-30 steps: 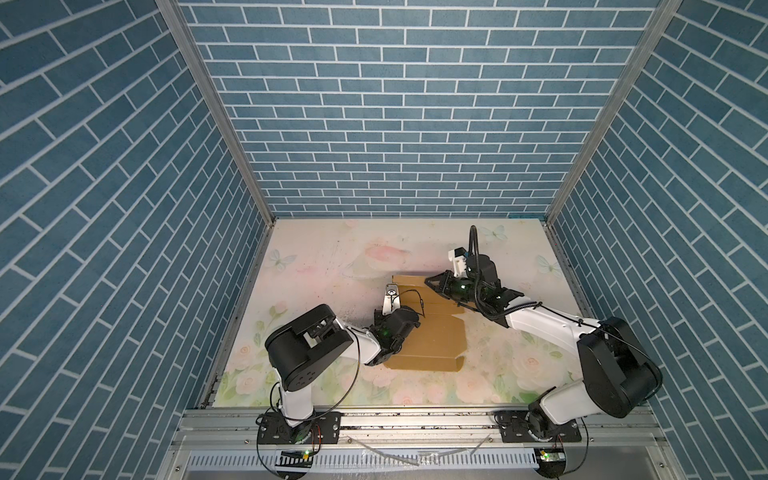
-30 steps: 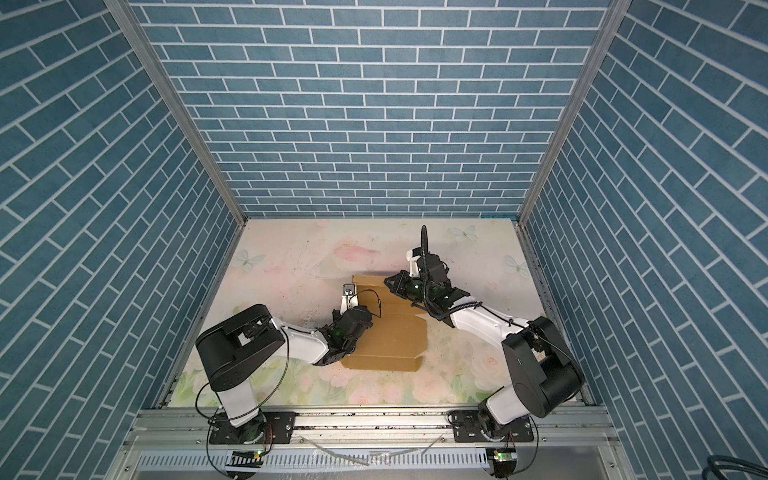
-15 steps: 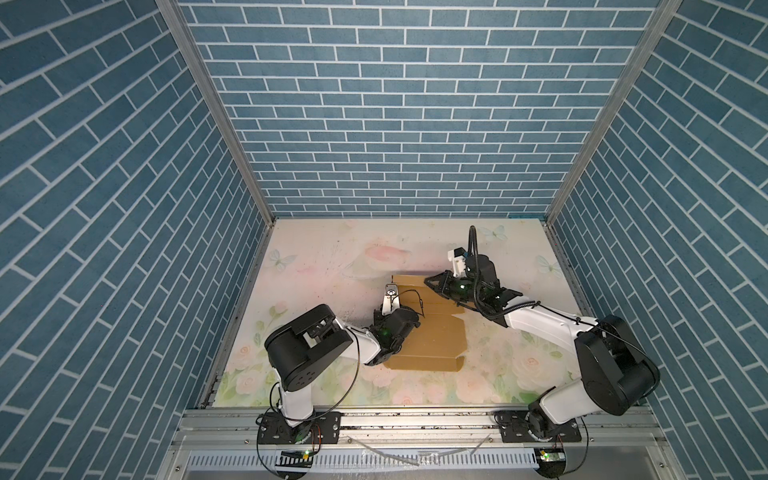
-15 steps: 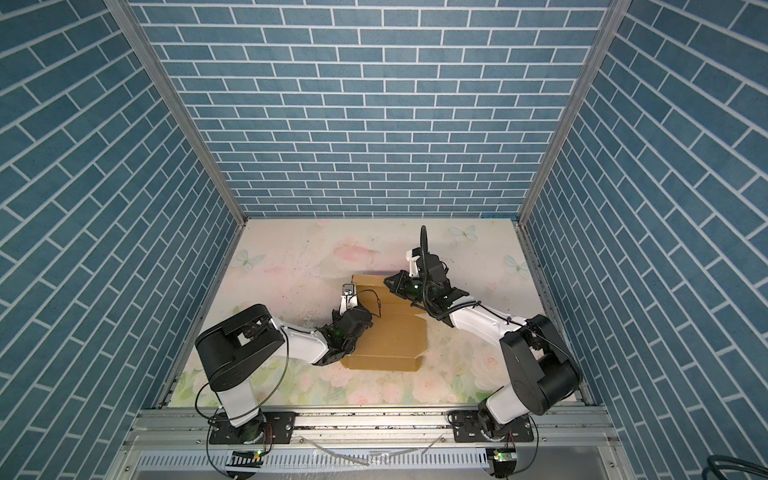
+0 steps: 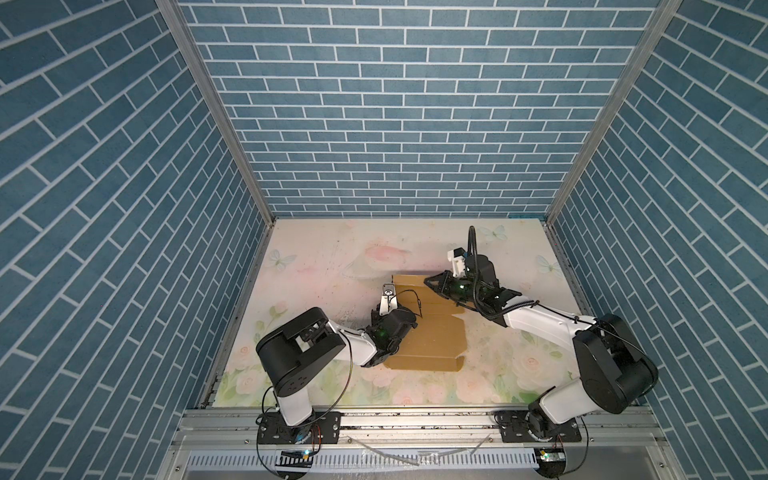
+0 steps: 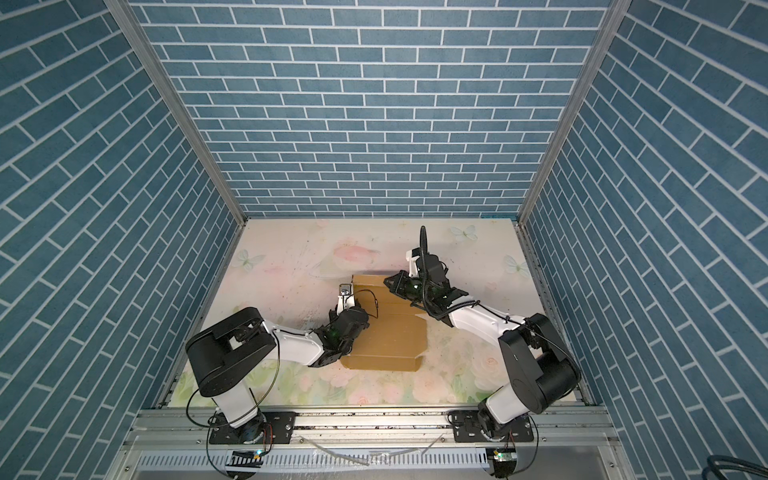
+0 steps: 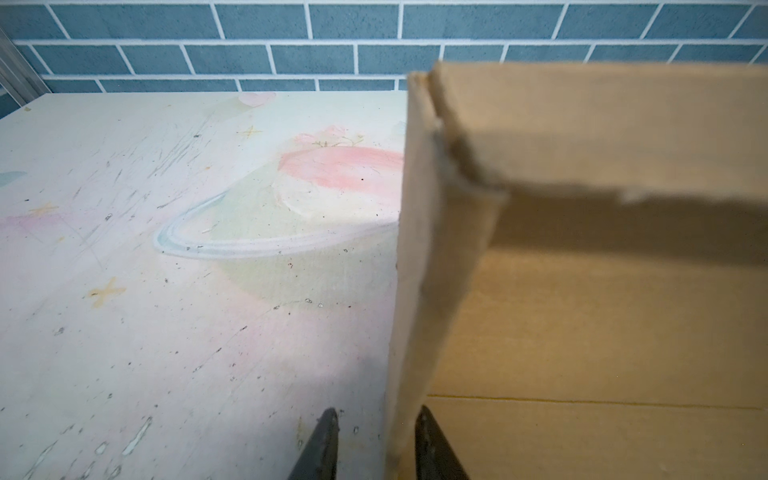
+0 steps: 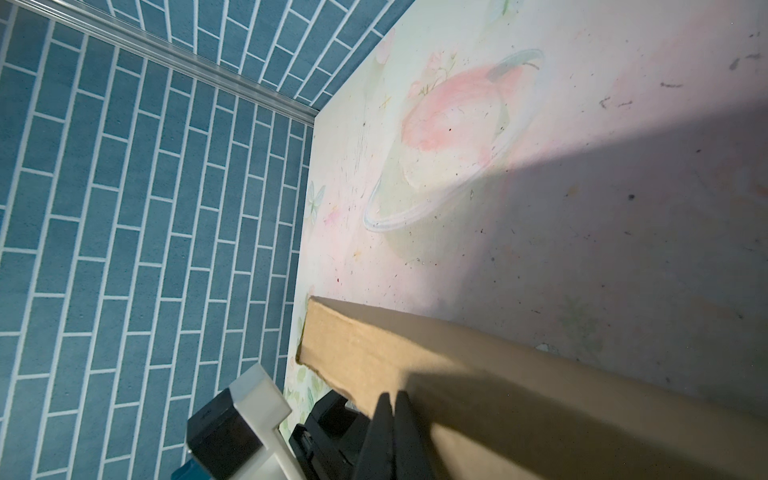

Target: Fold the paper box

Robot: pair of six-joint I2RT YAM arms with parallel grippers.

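Left pincer [image 7: 377, 415] spread astride paper box [image 7: 602, 332] wall, right pincer [image 8: 392, 397] pressed together, both cropped

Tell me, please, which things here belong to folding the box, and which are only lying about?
Job:
- box
- left gripper, open astride its raised wall
- right gripper, shut at its far flap

Not the job:
- table
- walls
- pale strip on the front rail

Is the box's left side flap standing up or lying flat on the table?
Standing up. The left wrist view shows the side flap rising edge-on from the paper box, straddled by the open left gripper.
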